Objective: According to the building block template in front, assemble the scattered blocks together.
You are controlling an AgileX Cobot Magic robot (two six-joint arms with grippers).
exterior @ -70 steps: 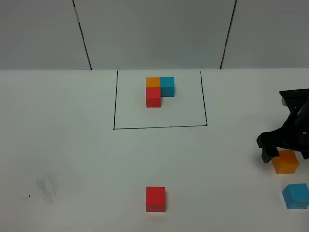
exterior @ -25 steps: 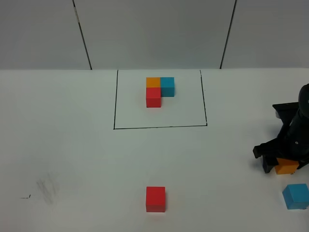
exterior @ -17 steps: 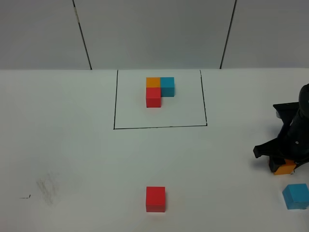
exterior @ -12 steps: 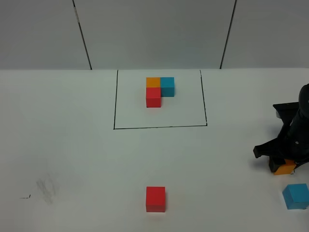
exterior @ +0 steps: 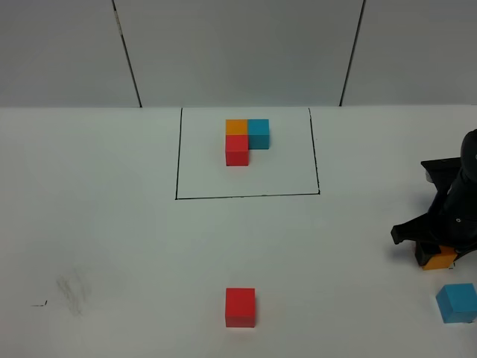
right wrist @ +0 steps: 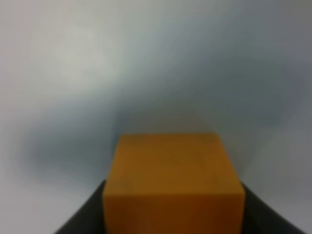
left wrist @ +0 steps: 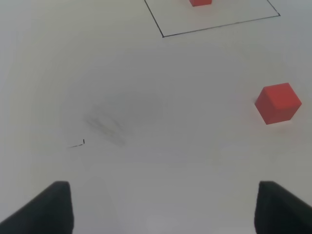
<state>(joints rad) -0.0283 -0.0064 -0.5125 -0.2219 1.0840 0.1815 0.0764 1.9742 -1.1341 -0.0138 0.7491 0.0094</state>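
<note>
Gripping matte orange cube point(right wrist: 173, 185), black right hand point(exterior: 437, 250), smooth white tabletop point(exterior: 112, 224)

Light: bright and even across the white table point(exterior: 112, 239); I see only soft shadows.
Right wrist focus: orange cube point(right wrist: 173, 185) blurred, backdrop smeared grey.

The table point(exterior: 112, 224) is showing plain white, with a faint grey smudge point(exterior: 71, 291) at lower left. The wall point(exterior: 238, 52) is reading pale grey, crossed by two thin black seams point(exterior: 127, 52). A thin black outline point(exterior: 246, 196) is framing the template point(exterior: 240, 145), which is showing orange at its upper left, blue at upper right and red below. The loose red cube point(exterior: 240, 307) at lower centre is showing matte red, the loose blue cube point(exterior: 456, 302) at lower right light blue, and the loose orange cube point(exterior: 441, 259) at the right edge orange. The right gripper point(exterior: 441, 252) and left gripper point(left wrist: 168, 207) are looking matte black.
</note>
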